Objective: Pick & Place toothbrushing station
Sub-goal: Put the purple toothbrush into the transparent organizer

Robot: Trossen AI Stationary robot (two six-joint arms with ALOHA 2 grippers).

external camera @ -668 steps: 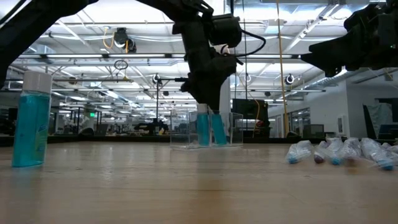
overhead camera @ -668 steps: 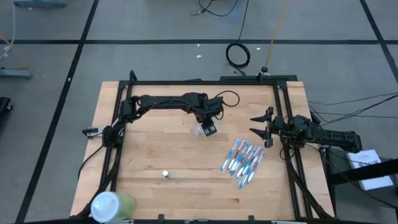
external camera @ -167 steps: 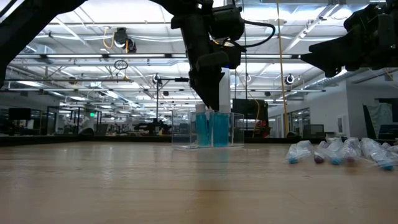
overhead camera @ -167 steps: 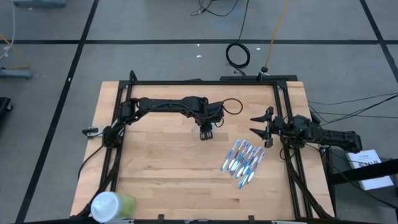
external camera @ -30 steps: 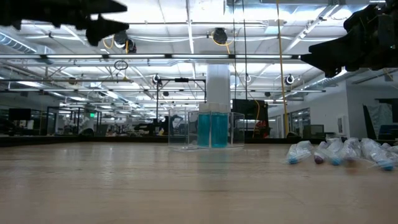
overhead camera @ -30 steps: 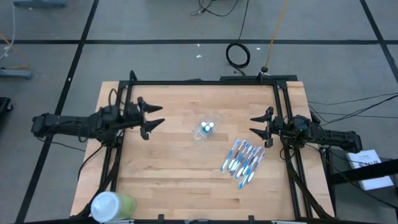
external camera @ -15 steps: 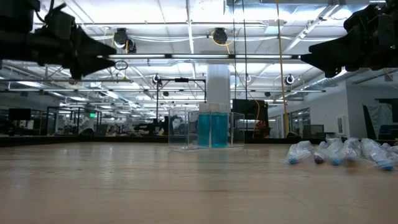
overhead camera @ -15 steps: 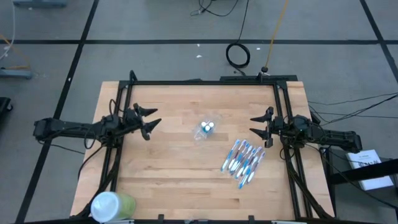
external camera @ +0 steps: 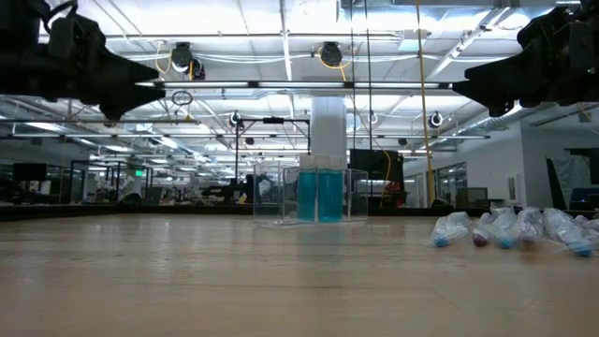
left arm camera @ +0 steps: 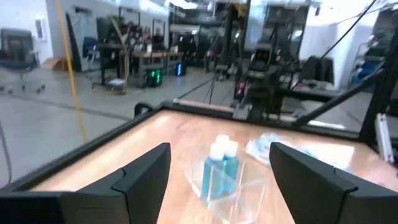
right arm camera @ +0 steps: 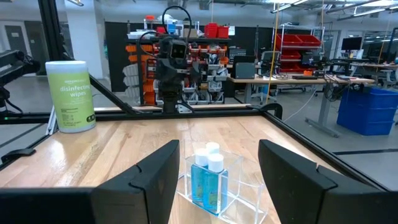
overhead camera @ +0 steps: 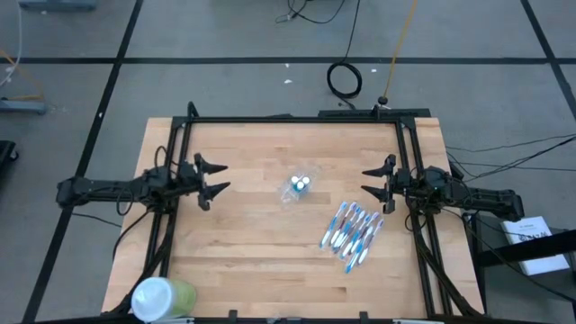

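A small clear plastic cup (overhead camera: 298,186) is standing upright near the middle of the wooden table (overhead camera: 252,261), holding teal tubes (external camera: 318,195) with white caps; 3 caps are showing in the right wrist view. Just beside the cup, toward the right arm's side and the near edge, a cluster of slim blue-and-white toothbrushes (overhead camera: 353,231) is lying flat and fanned out on the wood, apart from the cup (an exact count is hard to make from overhead).

The left gripper (overhead camera: 209,181) is hanging over the table's left edge, well apart from the cup, its fingers spread and grasping nothing. The right gripper (overhead camera: 378,185) is waiting at the right edge, near the toothbrushes yet touching none of them, its fingers likewise parted and empty.

In both wrist views the cup is sitting in the gap between each arm's dark fingers (left arm camera: 143,171), farther off on the boards.

A green canister with a white lid (overhead camera: 162,298) is standing at the near left corner of the table.
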